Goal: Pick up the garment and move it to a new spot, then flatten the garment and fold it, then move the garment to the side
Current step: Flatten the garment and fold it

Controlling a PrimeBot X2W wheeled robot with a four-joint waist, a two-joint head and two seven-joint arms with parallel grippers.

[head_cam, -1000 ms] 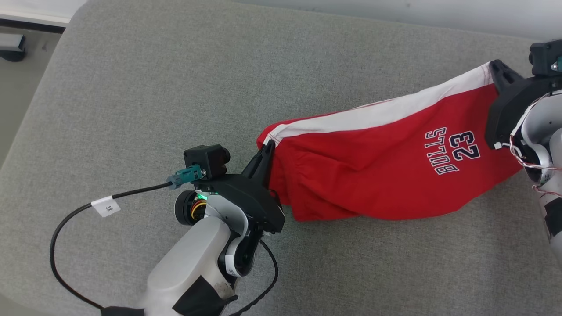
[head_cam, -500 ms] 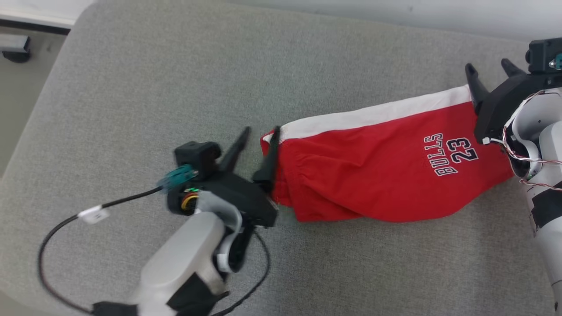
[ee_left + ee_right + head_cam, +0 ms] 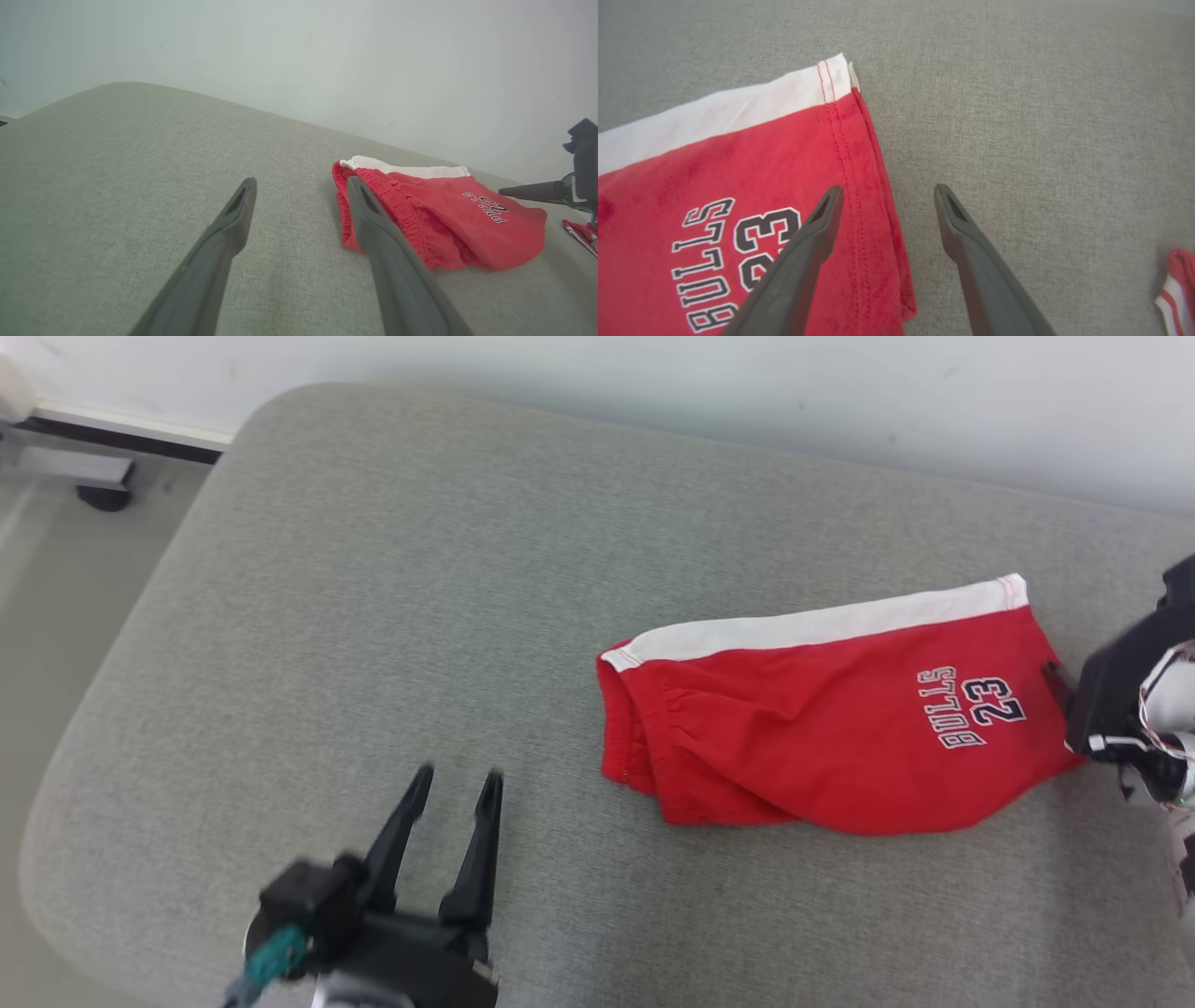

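Roughly left-right, red shorts (image 3: 822, 747); waistband (image 3: 644, 733) leftward

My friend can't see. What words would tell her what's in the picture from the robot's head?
Red shorts with a white stripe and BULLS 23 printed on them lie loose on a grey cushion. The open left gripper is at the lower left, apart from the shorts, and the right gripper is at the right edge, beside their hem.
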